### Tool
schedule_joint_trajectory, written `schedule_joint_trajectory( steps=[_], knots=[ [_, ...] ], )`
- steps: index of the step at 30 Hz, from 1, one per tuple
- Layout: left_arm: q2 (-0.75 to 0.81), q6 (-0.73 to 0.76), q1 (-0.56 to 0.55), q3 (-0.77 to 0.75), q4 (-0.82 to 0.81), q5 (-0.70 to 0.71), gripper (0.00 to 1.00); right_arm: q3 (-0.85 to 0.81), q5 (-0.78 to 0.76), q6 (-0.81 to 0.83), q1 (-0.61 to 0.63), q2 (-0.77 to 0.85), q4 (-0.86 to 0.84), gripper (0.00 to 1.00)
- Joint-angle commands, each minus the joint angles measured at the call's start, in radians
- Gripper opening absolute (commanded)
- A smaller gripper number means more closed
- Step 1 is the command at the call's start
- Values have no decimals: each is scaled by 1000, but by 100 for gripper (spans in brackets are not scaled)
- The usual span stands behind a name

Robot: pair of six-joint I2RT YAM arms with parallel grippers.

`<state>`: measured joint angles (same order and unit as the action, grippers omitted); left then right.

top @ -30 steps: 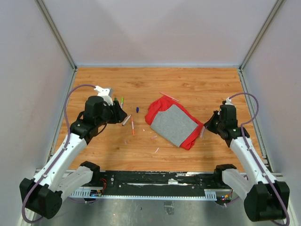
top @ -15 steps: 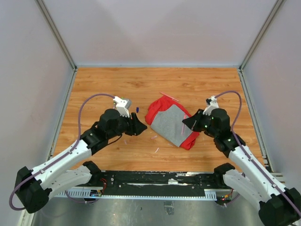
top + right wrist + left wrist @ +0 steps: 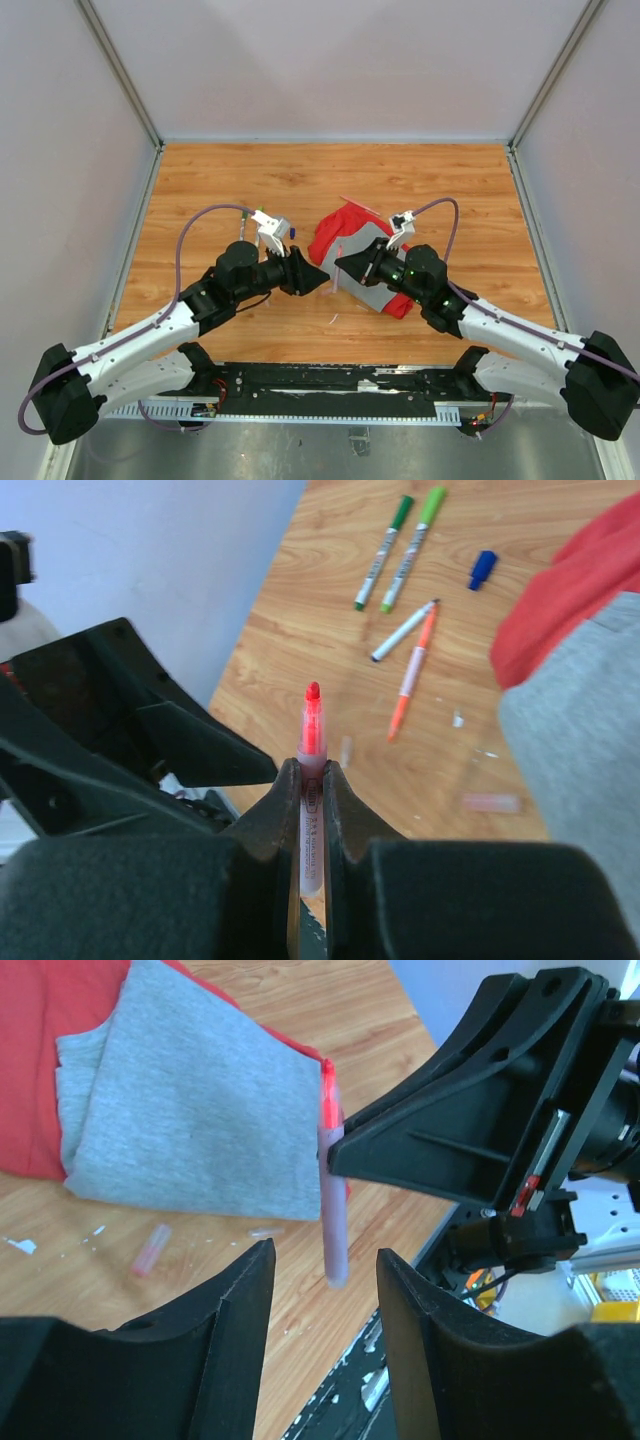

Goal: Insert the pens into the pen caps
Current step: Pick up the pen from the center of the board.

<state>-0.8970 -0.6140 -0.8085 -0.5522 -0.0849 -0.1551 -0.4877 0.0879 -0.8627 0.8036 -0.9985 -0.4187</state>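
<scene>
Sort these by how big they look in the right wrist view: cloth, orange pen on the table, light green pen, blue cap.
1. The cloth, biggest, even cut off by the edge.
2. The orange pen and light green pen: about alike; the orange lies nearer the camera, so unranked.
3. The blue cap, smallest.

This looks like a robotics lab test cell: a wood-grain counter [image 3: 450,170] boxed in by plain pale walls [image 3: 330,60] on metal frame posts [image 3: 120,70]. A left arm [image 3: 140,335] and a right arm [image 3: 510,330] are bolted to a black rail [image 3: 330,382] at its near edge, trailing purple cables [image 3: 183,235]. The room beyond the walls is hidden.
</scene>
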Motion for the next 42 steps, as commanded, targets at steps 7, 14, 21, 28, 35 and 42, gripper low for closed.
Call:
schedule_joint_trajectory(
  steps=[7,14,21,28,35,42],
  knots=[
    [-33,-33,-15,18,-110,-29,50,32,-39,-101,61,-48,-302,0],
    [-64,-35,-21,11,-124,-45,48,41,-16,-148,61,-65,-342,1],
    [-73,-32,-24,0,-128,-46,36,31,3,-158,67,-100,-364,1],
    [-64,-28,-24,-8,-100,-30,9,23,3,-144,75,-117,-360,1],
    [-56,4,-24,-32,-13,26,1,2,-35,-60,74,-76,-249,23],
    [-29,38,-24,-31,55,55,1,-52,-118,170,74,43,46,53]
  ],
)
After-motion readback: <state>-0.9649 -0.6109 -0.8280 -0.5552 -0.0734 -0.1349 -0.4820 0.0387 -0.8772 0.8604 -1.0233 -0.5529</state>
